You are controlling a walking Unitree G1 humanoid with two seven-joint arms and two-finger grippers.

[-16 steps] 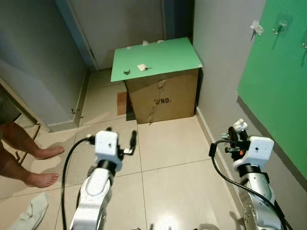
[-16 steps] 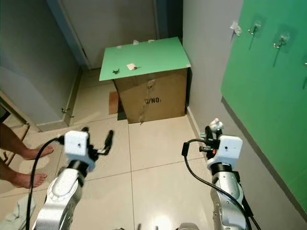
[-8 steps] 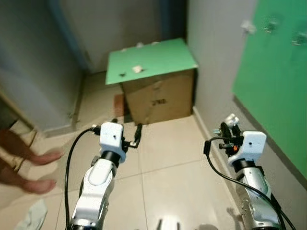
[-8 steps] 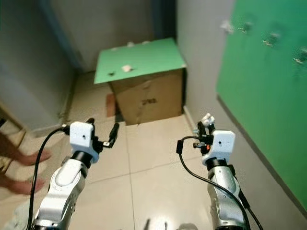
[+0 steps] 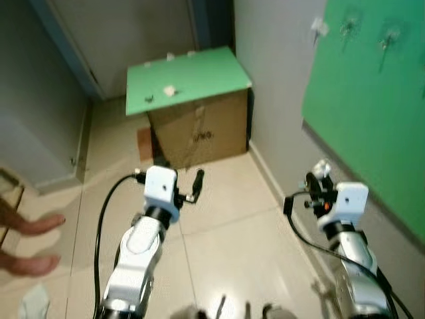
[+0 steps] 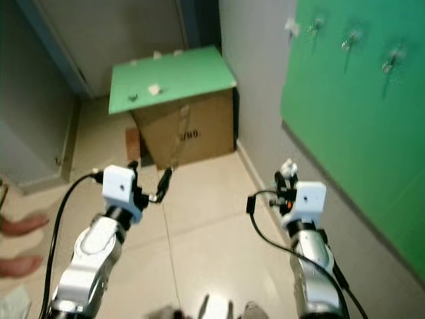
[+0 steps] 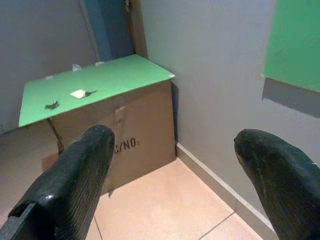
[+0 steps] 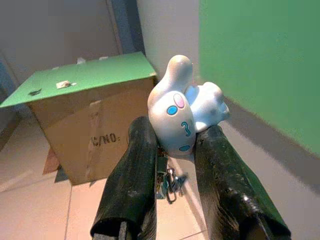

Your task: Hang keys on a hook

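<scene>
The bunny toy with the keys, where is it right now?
The bunny keychain is pinched in the right gripper, low on the robot's right, beside the green wall panel and short of the cardboard box.

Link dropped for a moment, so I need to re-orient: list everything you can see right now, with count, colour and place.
Cardboard box: one, brown, on the floor ahead by the wall.
Green sheet: one, on top of the box, small scraps on it.
Green board: one, on the right-hand wall.
Hooks: at least three, metal, along the board's top.
Keys: one bunch with a white figure charm.
Person's feet: two, bare, far left.
Left gripper: open, empty.
Right gripper: shut on the keys' charm.
</scene>
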